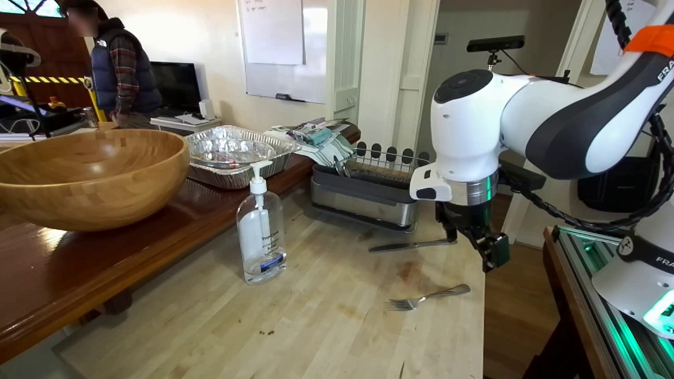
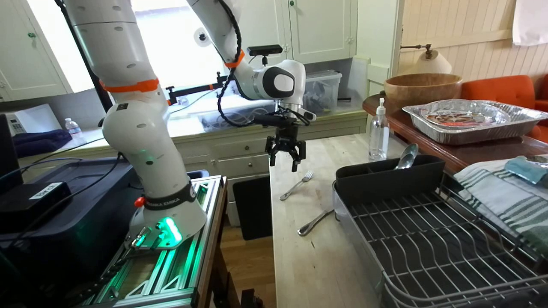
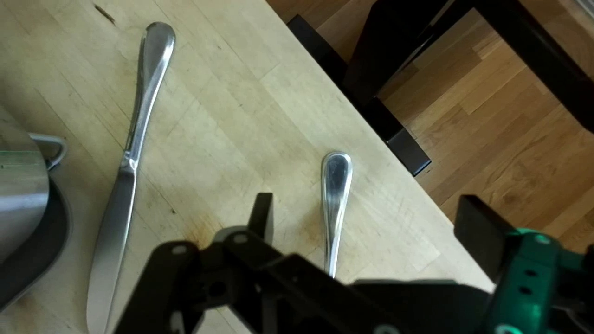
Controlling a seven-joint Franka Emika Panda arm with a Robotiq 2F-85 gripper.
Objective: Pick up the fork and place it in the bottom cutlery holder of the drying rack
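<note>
The silver fork [image 1: 441,293] lies flat on the light wooden table near its edge. It also shows in an exterior view [image 2: 294,187]. In the wrist view only the fork's handle [image 3: 336,185] shows; its head is hidden behind the gripper. My gripper [image 1: 472,249] is open and empty above the table, as an exterior view [image 2: 284,165] also shows. In the wrist view the handle lies between the spread fingers [image 3: 370,222], apart from both. The grey drying rack [image 1: 363,202] stands on the table. Its dark cutlery holder [image 2: 387,184] holds a spoon [image 2: 407,156].
A knife [image 1: 405,246] lies between the fork and the rack, also seen in the wrist view [image 3: 134,144]. A pump bottle [image 1: 261,237] stands on the table. A wooden bowl [image 1: 95,179] and foil trays [image 1: 221,176] stand on the higher brown counter.
</note>
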